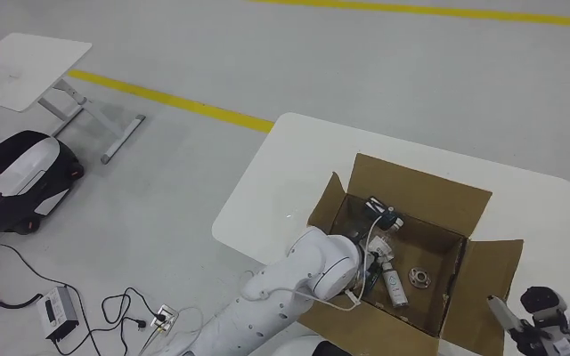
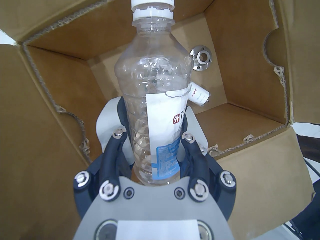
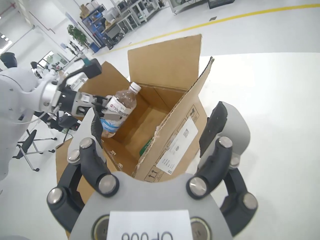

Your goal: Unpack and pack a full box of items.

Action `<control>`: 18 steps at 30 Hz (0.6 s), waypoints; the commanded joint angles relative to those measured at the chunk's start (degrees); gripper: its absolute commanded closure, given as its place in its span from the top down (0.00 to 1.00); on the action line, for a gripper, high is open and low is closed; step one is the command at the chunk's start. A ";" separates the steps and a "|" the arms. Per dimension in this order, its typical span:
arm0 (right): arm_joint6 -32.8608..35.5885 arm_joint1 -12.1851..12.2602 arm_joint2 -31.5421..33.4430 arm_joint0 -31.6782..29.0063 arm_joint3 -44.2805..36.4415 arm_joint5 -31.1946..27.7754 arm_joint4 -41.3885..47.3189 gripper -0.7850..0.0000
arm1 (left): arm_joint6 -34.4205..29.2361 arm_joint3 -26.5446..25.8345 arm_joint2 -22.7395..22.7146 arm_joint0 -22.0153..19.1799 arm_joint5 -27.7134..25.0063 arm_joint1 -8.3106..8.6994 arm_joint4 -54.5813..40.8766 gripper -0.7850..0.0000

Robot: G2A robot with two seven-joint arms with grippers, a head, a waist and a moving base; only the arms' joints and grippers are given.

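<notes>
An open cardboard box [image 1: 445, 191] stands on the white table [image 1: 276, 178]. My left gripper [image 2: 152, 131] is shut on a clear plastic bottle [image 2: 155, 81] with a white cap, held over the box's inside; the same bottle [image 3: 120, 109] and left gripper [image 3: 101, 106] show in the right wrist view, and the bottle [image 1: 389, 285] in the top view. On the box floor lie a round metal flange [image 2: 200, 58] and a small white cylinder [image 2: 199, 96]. My right gripper [image 3: 160, 123] is open, outside the box near its labelled wall [image 3: 175, 146].
The box flaps [image 1: 494, 289] stand spread outward around the opening. Bare white table [image 3: 270, 96] stretches beside the box. On the floor left of the table are cables and a power strip [image 1: 160, 318], and another small table [image 1: 36, 67].
</notes>
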 commanded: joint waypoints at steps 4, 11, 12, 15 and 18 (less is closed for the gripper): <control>0.63 -0.03 -1.87 1.39 1.32 2.49 -2.18 0.47 | 0.08 -2.76 -1.40 0.35 -0.28 0.16 -0.56 0.00; 1.60 -0.03 -3.20 2.93 2.67 4.34 -2.15 0.03 | 0.54 -3.77 -2.76 0.05 -0.84 0.27 -1.39 0.00; 1.68 -0.03 -3.29 3.04 2.72 4.56 -2.04 0.00 | 0.70 -3.77 -2.88 -0.02 -0.89 0.28 -1.46 0.00; 1.89 -0.03 -3.61 3.33 3.02 4.79 -1.31 0.00 | 0.93 -3.67 -3.09 -0.16 -0.93 0.28 -1.87 0.00; 1.89 -0.03 -3.61 3.33 3.02 4.79 -1.31 0.00 | 1.07 -3.54 -3.12 -0.29 -0.95 0.28 -2.11 0.00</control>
